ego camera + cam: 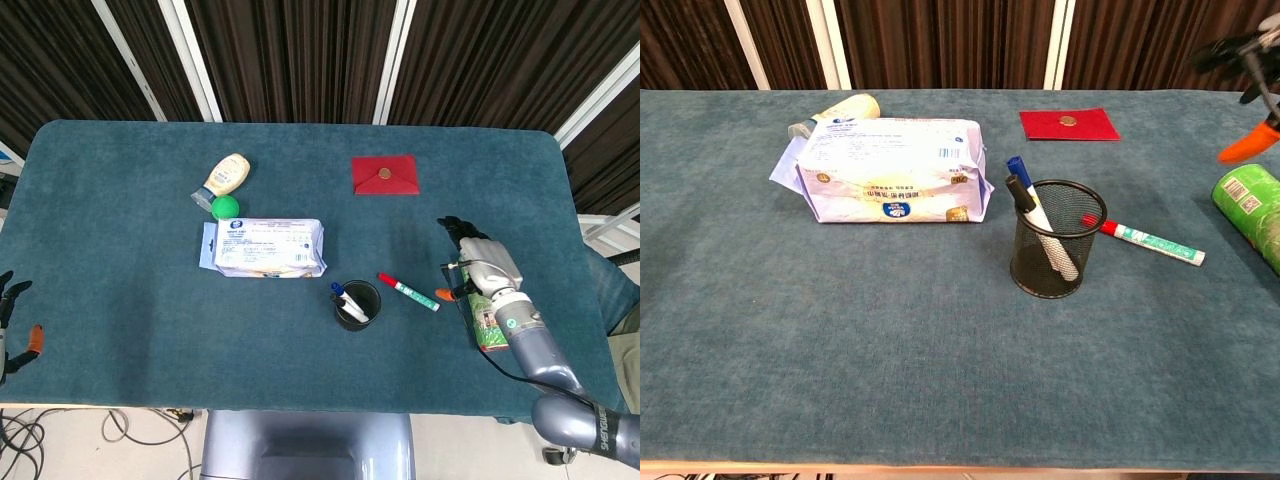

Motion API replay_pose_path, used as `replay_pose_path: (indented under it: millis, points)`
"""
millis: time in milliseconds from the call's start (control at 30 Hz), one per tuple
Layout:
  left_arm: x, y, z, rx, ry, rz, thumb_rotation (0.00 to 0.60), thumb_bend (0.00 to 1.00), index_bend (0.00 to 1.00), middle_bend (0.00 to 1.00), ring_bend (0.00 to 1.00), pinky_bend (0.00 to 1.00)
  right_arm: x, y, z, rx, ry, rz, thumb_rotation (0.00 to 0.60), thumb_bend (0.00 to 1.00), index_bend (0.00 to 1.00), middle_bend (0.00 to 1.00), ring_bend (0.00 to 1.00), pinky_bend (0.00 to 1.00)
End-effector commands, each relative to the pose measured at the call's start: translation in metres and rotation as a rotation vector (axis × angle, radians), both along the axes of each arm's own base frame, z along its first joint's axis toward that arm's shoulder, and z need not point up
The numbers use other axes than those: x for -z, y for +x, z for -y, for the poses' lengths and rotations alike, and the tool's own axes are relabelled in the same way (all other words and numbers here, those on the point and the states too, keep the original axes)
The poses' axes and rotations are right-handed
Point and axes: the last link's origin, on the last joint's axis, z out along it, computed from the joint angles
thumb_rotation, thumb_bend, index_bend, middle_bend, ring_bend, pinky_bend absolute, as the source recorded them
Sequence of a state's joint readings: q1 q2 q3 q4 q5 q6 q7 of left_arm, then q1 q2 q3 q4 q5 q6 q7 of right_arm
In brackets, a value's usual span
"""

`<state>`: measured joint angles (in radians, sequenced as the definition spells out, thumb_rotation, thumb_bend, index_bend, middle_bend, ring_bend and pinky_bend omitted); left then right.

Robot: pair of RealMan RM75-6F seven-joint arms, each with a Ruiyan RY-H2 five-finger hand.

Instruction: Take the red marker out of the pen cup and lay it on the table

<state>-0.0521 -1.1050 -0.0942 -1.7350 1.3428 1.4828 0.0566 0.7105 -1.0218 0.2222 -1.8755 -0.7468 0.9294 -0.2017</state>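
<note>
Red marker (408,292) lies flat on the table (120,300), just at 3 o'clock of the pen cup (357,304), red cap twd the cup. Right hand (478,268) is past its far end, fingers apart, holding nothing; left hand (12,322) idle at the table edge, empty. Best finish, imo: lift the hand straight up and away, w/o nudging marker or the green can (492,322) beside it.

Dark slatted wall (300,60) behind teal-clothed table (120,300).

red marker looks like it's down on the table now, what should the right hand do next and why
Probably pull the right hand back toward its own side. The red marker lies flat on the table beside the pen cup, clear of the fingers, so the hand holds nothing and the task looks done.
</note>
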Motion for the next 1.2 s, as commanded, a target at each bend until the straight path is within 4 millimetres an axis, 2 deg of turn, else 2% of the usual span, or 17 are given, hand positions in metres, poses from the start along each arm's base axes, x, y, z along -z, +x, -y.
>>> replay_pose_path:
  millis: [33,167,200,333,533,700,833,1200]
  points:
    - [0.000,0.000,0.000,0.001,0.002,0.002,0.600,0.45,0.15,0.03,0.08,0.04,-0.022,-0.010,-0.019,-0.029,-0.088,0.006,0.600,0.15,0.00,0.00,0.00,0.16]
    - [0.000,0.001,0.000,0.004,0.000,0.000,0.600,0.45,0.15,0.03,0.08,0.04,-0.032,-0.027,-0.047,-0.095,-0.161,-0.044,0.600,0.16,0.00,0.00,0.00,0.16]
    - [0.000,0.001,0.001,0.005,0.000,0.000,0.600,0.45,0.15,0.03,0.08,0.04,-0.033,-0.034,-0.061,-0.122,-0.194,-0.058,0.600,0.16,0.00,0.00,0.00,0.16]
    - [0.000,0.002,0.001,0.005,0.005,0.004,0.600,0.45,0.15,0.03,0.08,0.04,-0.024,-0.060,-0.106,-0.152,-0.254,-0.069,0.600,0.17,0.00,0.00,0.00,0.16]
    - [0.000,0.001,0.002,0.003,0.000,-0.002,0.600,0.45,0.15,0.03,0.08,0.04,-0.009,-0.089,-0.144,-0.134,-0.313,-0.101,0.600,0.18,0.00,0.00,0.00,0.16]
    - [0.000,0.000,0.001,0.002,0.004,-0.005,0.600,0.45,0.15,0.03,0.08,0.04,-0.002,-0.105,-0.159,-0.130,-0.353,-0.134,0.600,0.18,0.00,0.00,0.00,0.16]
    - [0.000,-0.001,0.001,-0.002,0.000,-0.014,0.600,0.45,0.15,0.03,0.08,0.04,0.000,-0.113,-0.165,-0.126,-0.386,-0.173,0.600,0.18,0.00,0.00,0.00,0.16]
    - [0.001,0.000,0.001,0.002,0.003,-0.023,0.600,0.45,0.15,0.03,0.08,0.04,0.000,-0.114,-0.167,-0.130,-0.381,-0.162,0.600,0.18,0.00,0.00,0.00,0.16]
